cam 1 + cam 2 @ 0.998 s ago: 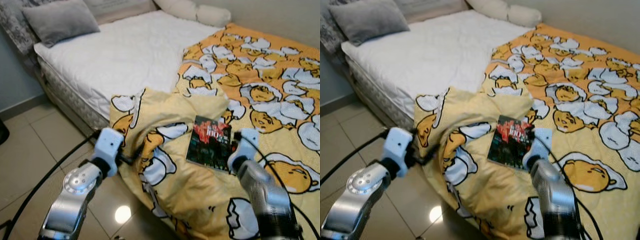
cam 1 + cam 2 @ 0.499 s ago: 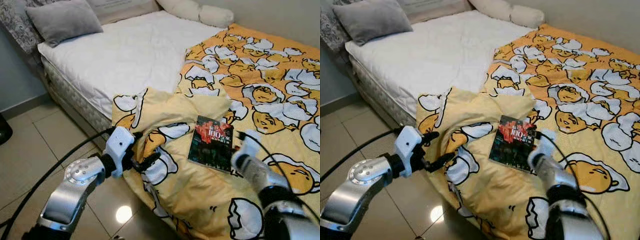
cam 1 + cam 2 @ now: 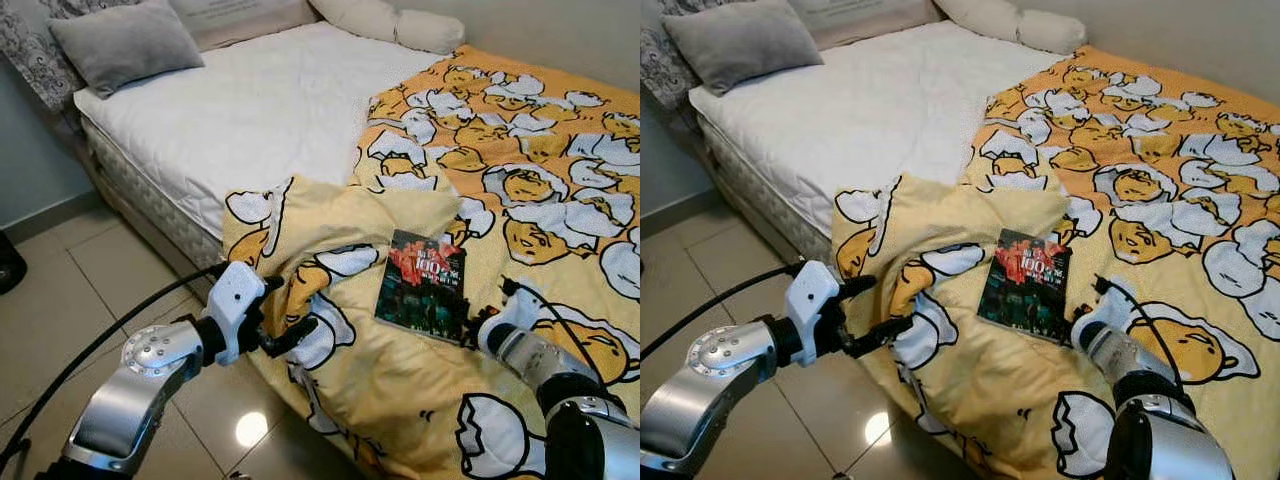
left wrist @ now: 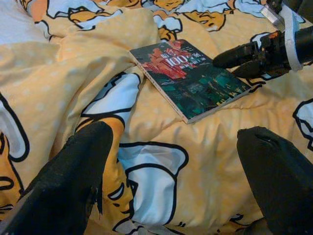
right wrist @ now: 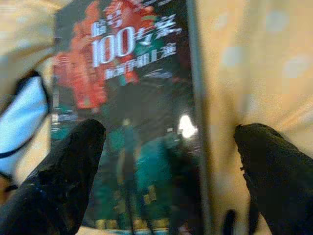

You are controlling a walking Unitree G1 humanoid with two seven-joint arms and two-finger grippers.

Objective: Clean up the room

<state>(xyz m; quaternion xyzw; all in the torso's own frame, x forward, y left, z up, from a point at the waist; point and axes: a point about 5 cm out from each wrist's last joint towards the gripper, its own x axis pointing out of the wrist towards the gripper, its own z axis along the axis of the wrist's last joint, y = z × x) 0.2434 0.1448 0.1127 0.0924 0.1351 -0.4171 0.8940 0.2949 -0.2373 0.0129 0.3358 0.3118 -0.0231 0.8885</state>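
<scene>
book (image 3: 423, 286): flat on yellow egg-print blanket (image 3: 380, 390), near foot-side bed edge, cover up, red and green, "100" readable
right gripper (image 5: 166, 166): fingers apart, straddling book's near long edge, low on blanket
left gripper (image 3: 285, 315): fingers spread wide, at bunched blanket fold hanging over bed edge, well apart from book
bed (image 3: 250, 110): white mattress bare on left half, grey pillow (image 3: 125, 42) at head
floor (image 3: 60, 310): tiled, open strip along bed's left side

We find the book (image 5: 132, 122) blurred in the right wrist view, its small print unreadable, its cover cut at six o'clock; the right gripper (image 3: 497, 318) shows its fingertips beside its own wrist in the eye views
</scene>
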